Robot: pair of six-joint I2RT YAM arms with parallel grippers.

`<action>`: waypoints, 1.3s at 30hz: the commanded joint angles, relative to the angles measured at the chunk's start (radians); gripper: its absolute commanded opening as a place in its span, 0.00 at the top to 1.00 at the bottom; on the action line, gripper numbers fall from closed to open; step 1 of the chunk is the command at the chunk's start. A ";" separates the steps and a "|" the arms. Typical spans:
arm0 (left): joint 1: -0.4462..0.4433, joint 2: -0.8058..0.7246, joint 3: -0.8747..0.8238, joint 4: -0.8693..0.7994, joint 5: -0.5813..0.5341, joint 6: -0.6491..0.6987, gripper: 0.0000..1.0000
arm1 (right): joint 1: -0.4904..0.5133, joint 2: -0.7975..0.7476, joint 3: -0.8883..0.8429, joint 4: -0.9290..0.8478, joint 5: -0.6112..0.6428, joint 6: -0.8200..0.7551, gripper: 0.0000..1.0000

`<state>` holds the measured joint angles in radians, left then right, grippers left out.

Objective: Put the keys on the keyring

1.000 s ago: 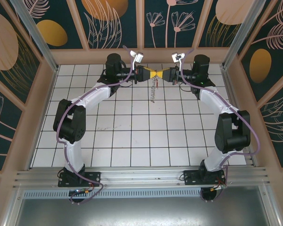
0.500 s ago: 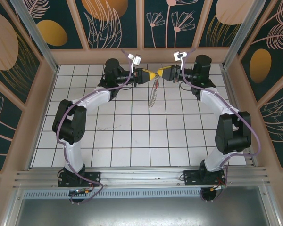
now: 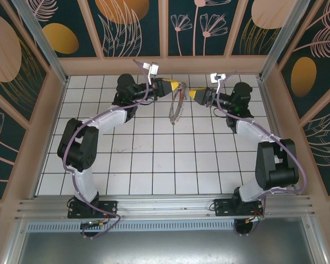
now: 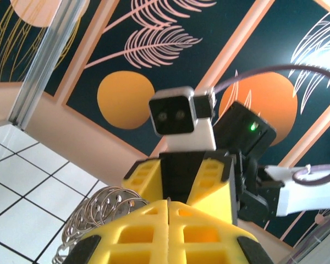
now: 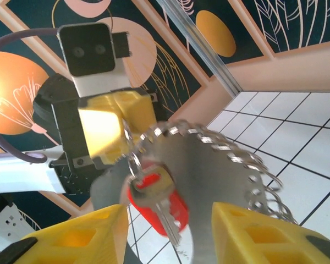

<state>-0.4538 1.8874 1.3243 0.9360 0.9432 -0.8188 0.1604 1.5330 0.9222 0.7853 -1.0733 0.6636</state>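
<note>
The key (image 5: pixel 157 204) is a small piece with a silvery head and a short silvery blade, with a separate red tag behind it. In the right wrist view it hangs blade-down and seems to dangle from the keyring (image 5: pixel 231 159) by a small link through its head, though blur hides the joint itself. I judge it light and rigid. The flat metal head is the sensible place to pinch it, since the thin, smooth blade would likely slip or twist between pads.

The keyring is a large loop made up of many linked metal rings. It probably weighs little but will swing and rattle, and the rings leave few clean spots to grip. The stretch of rings at the top looks like the best hold.

From the top camera the keyring (image 3: pixel 174 113) hangs in the air over the far middle of the tiled table (image 3: pixel 154 154). The left gripper (image 3: pixel 174 86) holds it at its upper end, just to the left. In the left wrist view that gripper (image 4: pixel 169 231) has its yellow fingers pressed together, with the looped wire (image 4: pixel 99 209) spilling out on the left.

The right gripper (image 3: pixel 193 94) sits just right of the loop, facing the left one. Its fingers (image 5: pixel 88 234) stand well apart on either side of the hanging key without touching it.
</note>
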 commanded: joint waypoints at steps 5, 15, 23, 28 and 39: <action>-0.006 -0.063 -0.023 0.108 -0.069 -0.040 1.00 | 0.061 -0.067 -0.044 0.167 0.070 0.065 0.49; -0.017 -0.063 -0.027 0.110 -0.097 -0.048 1.00 | 0.119 -0.050 0.006 0.075 0.155 0.004 0.45; -0.023 -0.066 -0.022 0.106 -0.102 -0.049 1.00 | 0.137 -0.022 0.021 0.055 0.191 -0.006 0.48; -0.024 -0.069 -0.023 0.106 -0.109 -0.048 1.00 | 0.150 -0.006 0.023 0.047 0.192 -0.010 0.62; -0.025 -0.069 -0.028 0.110 -0.122 -0.046 1.00 | 0.190 -0.014 0.011 0.024 0.171 -0.043 1.00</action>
<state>-0.4732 1.8664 1.2984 0.9771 0.8356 -0.8585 0.3294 1.5234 0.9161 0.8032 -0.8829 0.6514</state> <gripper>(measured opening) 0.050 0.047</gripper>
